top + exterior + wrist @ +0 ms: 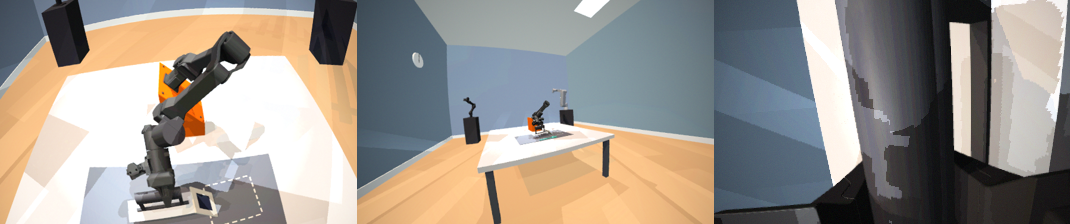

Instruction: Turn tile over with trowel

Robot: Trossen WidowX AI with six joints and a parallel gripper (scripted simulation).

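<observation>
The trowel has a dark handle [149, 196] [896, 100] and a long flat white blade [162, 214]. My gripper [168, 197] [906, 154] is shut on the handle, low over the mat [101, 184]; whether the blade touches the mat cannot be told. The cream tile [193, 198] is at the blade's right end and looks tilted. Its dark square mark [204, 201] faces up and toward the right. The tile's right part overlaps the left side of the dashed outline [256, 195]. Its underside and the contact with the blade are hidden.
An orange stand [194, 126] [530, 123] is behind the arm on the white table [98, 98] [506, 152]. A teal strip [548, 138] shows at the mat in the exterior view. Black pedestals [66, 36] [331, 33] stand beyond the table.
</observation>
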